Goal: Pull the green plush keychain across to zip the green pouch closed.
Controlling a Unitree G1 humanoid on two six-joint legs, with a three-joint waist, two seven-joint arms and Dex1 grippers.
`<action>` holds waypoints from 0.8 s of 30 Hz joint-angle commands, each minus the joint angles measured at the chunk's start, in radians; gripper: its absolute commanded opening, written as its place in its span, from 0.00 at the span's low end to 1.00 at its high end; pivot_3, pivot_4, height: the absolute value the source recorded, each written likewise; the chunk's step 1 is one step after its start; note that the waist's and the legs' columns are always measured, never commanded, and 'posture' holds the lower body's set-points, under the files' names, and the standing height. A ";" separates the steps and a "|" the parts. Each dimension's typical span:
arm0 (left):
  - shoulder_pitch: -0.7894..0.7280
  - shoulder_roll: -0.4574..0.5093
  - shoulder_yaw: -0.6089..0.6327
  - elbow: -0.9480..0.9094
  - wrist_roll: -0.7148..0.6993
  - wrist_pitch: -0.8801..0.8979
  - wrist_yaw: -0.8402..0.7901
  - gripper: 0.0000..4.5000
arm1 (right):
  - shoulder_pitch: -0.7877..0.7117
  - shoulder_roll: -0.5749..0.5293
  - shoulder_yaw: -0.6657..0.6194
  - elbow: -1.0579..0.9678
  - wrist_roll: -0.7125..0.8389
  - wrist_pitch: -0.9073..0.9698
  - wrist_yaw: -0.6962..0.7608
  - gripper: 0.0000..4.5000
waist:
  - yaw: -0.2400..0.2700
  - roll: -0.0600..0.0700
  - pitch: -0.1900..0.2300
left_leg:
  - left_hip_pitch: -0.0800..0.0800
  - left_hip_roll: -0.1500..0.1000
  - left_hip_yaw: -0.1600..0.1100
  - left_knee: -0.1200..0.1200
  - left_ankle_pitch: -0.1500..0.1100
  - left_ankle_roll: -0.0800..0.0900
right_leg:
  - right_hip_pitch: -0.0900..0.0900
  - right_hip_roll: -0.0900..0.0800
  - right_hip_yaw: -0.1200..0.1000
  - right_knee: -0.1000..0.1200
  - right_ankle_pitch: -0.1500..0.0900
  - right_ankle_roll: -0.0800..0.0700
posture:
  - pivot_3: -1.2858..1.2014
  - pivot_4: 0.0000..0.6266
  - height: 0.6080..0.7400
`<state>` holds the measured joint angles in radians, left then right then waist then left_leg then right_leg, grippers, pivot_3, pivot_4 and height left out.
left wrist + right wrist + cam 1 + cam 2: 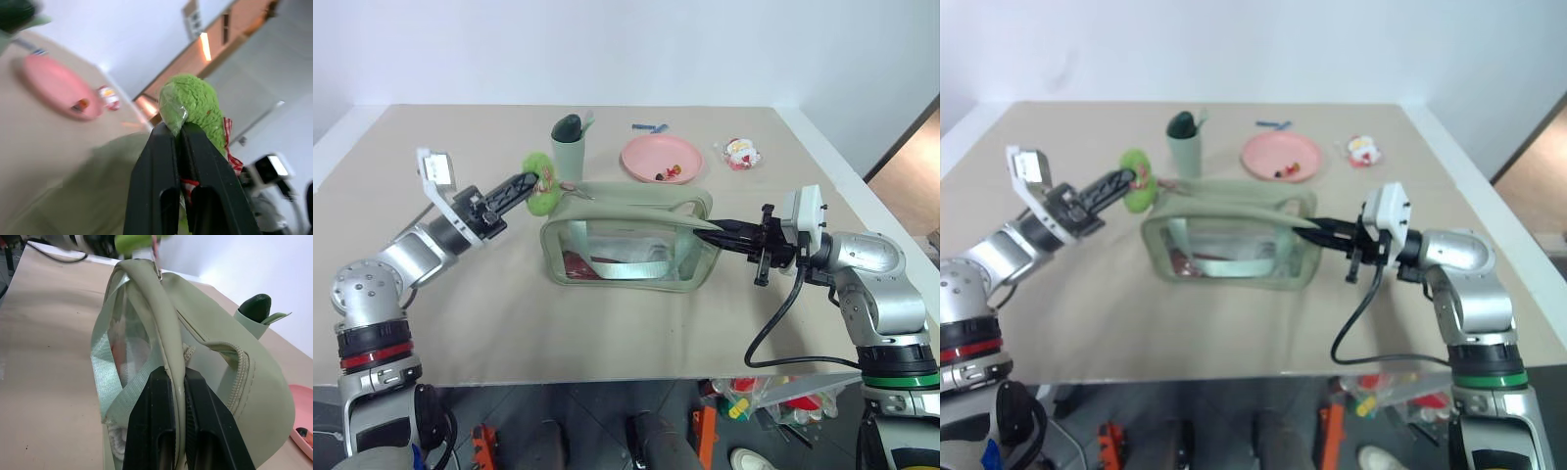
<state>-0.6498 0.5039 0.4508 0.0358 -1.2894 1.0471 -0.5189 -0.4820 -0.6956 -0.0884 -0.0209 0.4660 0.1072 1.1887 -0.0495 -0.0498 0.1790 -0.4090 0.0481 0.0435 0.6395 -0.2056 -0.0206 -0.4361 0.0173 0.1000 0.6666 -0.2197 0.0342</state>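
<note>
- Sage-green fabric and clear plastic: the green pouch (628,245) sits mid-surface (607,333), its top edge held at the right end.
- My left claw (540,178) is clamped on the green plush keychain (540,196), held just off the pouch's left end, beside the pale green cup (569,143).
- My right claw (710,227) is pinched together on the pouch's right edge, pointing left.
- Behind the pouch I see a pink plate (661,157) and a small red-and-white toy figure (739,153).
</note>
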 commanded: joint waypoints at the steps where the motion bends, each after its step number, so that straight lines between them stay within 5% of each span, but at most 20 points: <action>1: -0.104 0.023 0.006 -0.062 -0.047 -0.010 0.031 0.01 | -0.011 -0.010 -0.019 -0.013 0.002 -0.021 0.002 0.00 | 0.000 0.000 0.000 | 0.000 0.000 0.000 0.000 0.000 -0.001 | 0.000 0.000 0.000 0.000 0.000 0.000 | 0.52 0.24 1.00; 8: -0.211 -0.056 -0.254 -0.055 0.135 -0.048 -0.048 0.01 | -0.030 0.001 -0.008 0.024 -0.014 -0.046 0.003 0.00 | 0.002 0.000 0.000 | 0.001 -0.001 -0.002 0.000 0.001 -0.001 | 0.001 0.000 -0.001 0.000 0.000 0.000 | 0.52 0.24 1.00; 15: -0.214 -0.026 -0.427 -0.021 0.361 -0.117 -0.193 0.01 | -0.015 0.012 -0.008 0.011 -0.019 -0.053 -0.008 0.00 | -0.003 0.001 0.000 | 0.001 -0.002 -0.002 -0.001 0.002 -0.003 | 0.001 0.000 0.001 0.000 0.000 0.000 | 0.52 0.24 1.00; 24: -0.258 0.071 -0.434 -0.039 0.474 -0.137 -0.291 0.64 | 0.002 0.012 -0.006 -0.002 -0.018 -0.059 -0.021 0.00 | -0.002 0.001 0.000 | 0.001 -0.002 -0.003 -0.001 0.002 -0.003 | 0.001 0.000 0.000 0.000 0.000 0.000 | 0.52 0.24 1.00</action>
<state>-0.8751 0.5404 0.0122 0.0433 -0.8365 0.9193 -0.7773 -0.4791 -0.6803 -0.0789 0.0127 0.4425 0.0635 1.1720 -0.0510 -0.0488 0.1793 -0.4082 0.0466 0.0406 0.6385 -0.2041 -0.0231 -0.4353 0.0177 0.0995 0.6665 -0.2195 0.0341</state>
